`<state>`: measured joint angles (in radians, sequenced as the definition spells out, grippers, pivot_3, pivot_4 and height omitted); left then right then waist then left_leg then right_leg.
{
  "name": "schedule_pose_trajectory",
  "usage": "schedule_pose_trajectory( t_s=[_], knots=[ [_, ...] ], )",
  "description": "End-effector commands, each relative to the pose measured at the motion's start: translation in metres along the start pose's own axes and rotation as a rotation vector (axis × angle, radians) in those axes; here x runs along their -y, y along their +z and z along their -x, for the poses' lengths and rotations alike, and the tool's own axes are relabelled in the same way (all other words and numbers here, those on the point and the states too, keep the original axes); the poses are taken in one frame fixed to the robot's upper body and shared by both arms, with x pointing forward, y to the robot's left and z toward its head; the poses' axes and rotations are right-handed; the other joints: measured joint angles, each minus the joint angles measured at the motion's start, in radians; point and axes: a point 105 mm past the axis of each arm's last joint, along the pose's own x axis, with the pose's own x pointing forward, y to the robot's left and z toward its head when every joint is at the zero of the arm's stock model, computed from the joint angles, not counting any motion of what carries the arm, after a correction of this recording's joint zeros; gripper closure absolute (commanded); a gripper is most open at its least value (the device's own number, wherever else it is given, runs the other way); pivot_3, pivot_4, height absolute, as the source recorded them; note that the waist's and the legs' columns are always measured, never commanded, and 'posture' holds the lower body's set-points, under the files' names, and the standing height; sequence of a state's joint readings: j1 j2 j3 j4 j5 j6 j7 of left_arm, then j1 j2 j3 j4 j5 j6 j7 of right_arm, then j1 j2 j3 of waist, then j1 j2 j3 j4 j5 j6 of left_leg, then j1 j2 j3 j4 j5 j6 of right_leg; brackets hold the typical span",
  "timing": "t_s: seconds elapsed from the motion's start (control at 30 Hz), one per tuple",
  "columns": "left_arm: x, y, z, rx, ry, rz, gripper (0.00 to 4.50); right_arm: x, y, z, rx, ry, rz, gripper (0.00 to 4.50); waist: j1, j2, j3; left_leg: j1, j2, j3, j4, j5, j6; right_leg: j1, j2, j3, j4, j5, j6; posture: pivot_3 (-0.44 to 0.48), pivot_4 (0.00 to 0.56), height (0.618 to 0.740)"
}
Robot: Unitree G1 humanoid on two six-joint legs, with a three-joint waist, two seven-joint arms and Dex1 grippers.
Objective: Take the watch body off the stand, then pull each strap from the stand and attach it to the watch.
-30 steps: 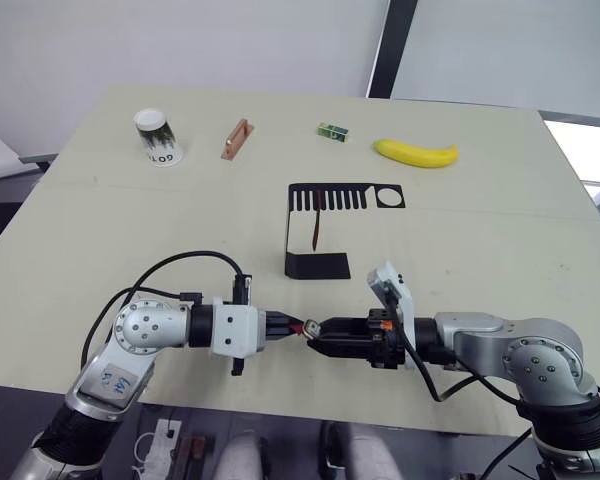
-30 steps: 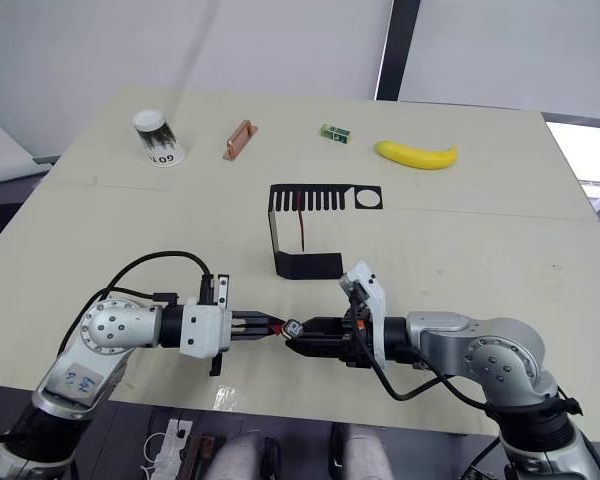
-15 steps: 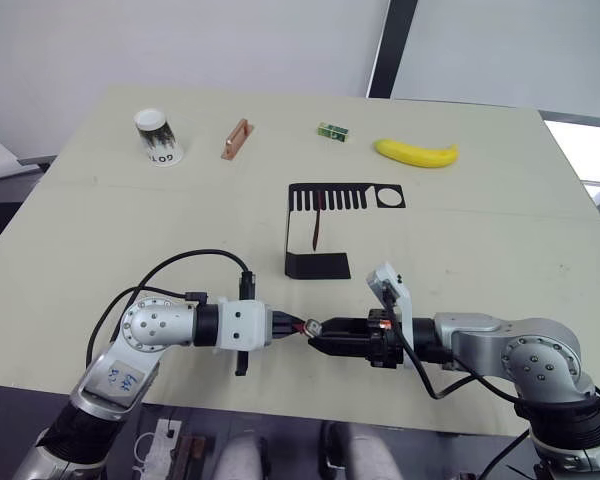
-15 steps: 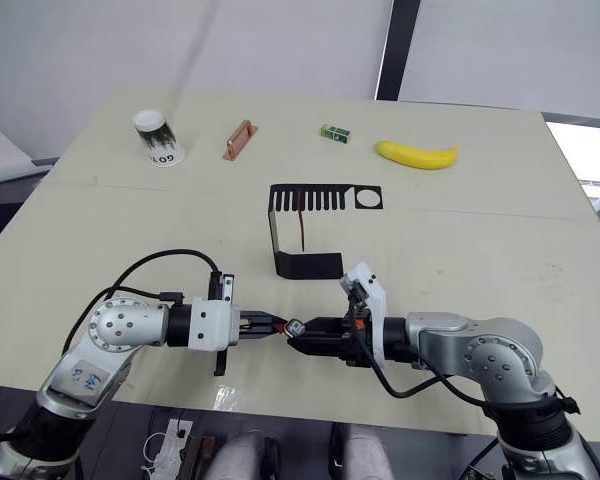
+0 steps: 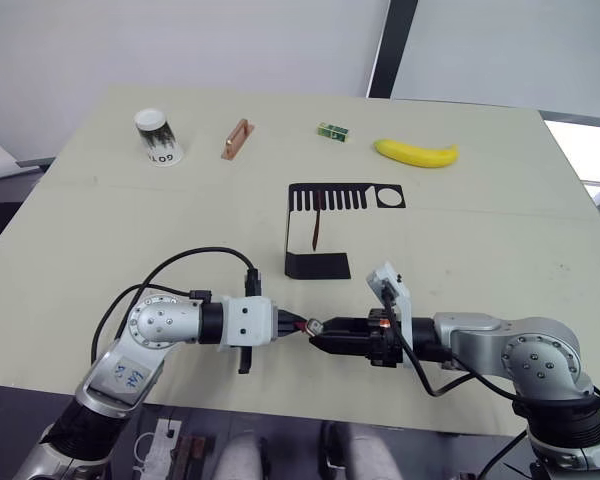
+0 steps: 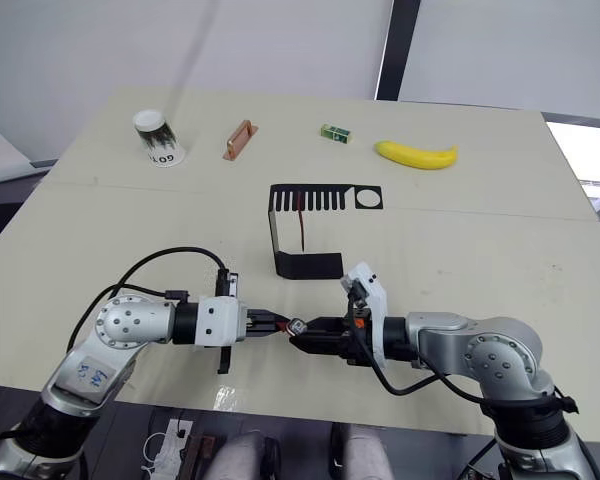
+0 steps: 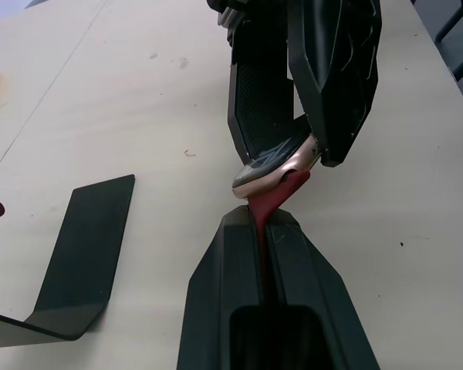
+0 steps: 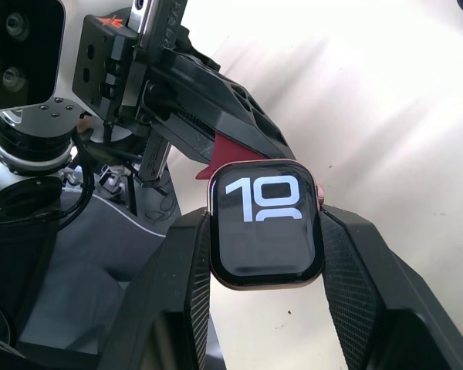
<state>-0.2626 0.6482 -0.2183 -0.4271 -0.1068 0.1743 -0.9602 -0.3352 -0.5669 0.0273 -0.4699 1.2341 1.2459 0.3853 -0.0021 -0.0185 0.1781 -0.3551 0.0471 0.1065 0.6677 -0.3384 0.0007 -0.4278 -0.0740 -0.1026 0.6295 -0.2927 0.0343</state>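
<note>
Nearest the front table edge, our two grippers meet tip to tip. Our right gripper (image 8: 264, 254) is clamped on the watch body (image 8: 265, 222), one finger on each side edge, screen facing its wrist cam w/ light digits showing. Our left gripper (image 7: 260, 231) is closed tight on a dark-red strap (image 7: 272, 202), only a short end sticking out past the fingertips. That end touches the rose-coloured edge of the case; whether it's actually seated in the slot we can't tell. We judge we're mid-insert on the 1st strap. Risks from here: the strap end is soft and curved, so if we push off-axis it'll buckle or ride over the case edge instead of sliding in. The case is held only by its narrow sides, so a hard push could twist or pop it out of the right fingers. Also v. close to the table edge, so a dropped part could go off. Further back, mid-table, the stand (image 5: 316, 265) sits upright w/ the second strap (image 5: 317, 222) hanging from a slot in its comb top, well apart from both arms. At the far side: paper cup (image 5: 156, 137), copper bar (image 5: 236, 139), small green block (image 5: 331, 130), banana (image 5: 415, 153), none near the work.
</note>
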Motion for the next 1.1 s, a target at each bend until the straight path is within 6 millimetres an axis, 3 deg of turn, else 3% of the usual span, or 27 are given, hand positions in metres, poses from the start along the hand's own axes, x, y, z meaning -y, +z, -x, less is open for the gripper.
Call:
schedule_pose_trajectory(
  t_s=[0.03, 0.87, 0.97, 1.1],
  knots=[
    [-0.002, 0.02, -0.006, 0.053, 0.011, -0.075, 4.5, -0.017, 0.0, -0.005, -0.008, 0.088, 0.013, 2.97, 0.0, 0.0, 0.0, 0.0, 0.0, 0.0, 0.0, 0.0, 0.0, 0.0, 0.0, 0.0, 0.0, 0.0, 0.0, 0.0, 0.15, 0.74],
    [0.0, 0.02, -0.005, 0.049, 0.006, -0.065, 4.5, -0.018, 0.004, -0.004, -0.019, 0.09, 0.017, 2.97, 0.0, 0.0, 0.0, 0.0, 0.0, 0.0, 0.0, 0.0, 0.0, 0.0, 0.0, 0.0, 0.0, 0.0, 0.0, 0.0, 0.15, 0.74],
    [0.001, 0.017, 0.005, 0.028, 0.003, -0.053, 3.54, -0.018, 0.004, -0.003, -0.014, 0.085, 0.025, 2.97, -0.002, 0.0, 0.0, 0.0, 0.0, 0.0, 0.0, 0.0, 0.0, 0.0, 0.0, 0.0, 0.0, 0.0, 0.0, 0.0, 0.15, 0.74],
    [0.003, 0.001, 0.033, -0.032, 0.022, -0.005, 1.62, -0.017, 0.002, 0.001, -0.032, 0.064, 0.085, 2.97, -0.003, 0.0, 0.0, 0.0, 0.0, 0.0, -0.001, 0.0, 0.0, 0.0, 0.0, 0.0, 0.0, 0.0, 0.0, 0.0, 0.15, 0.74]
  ],
)
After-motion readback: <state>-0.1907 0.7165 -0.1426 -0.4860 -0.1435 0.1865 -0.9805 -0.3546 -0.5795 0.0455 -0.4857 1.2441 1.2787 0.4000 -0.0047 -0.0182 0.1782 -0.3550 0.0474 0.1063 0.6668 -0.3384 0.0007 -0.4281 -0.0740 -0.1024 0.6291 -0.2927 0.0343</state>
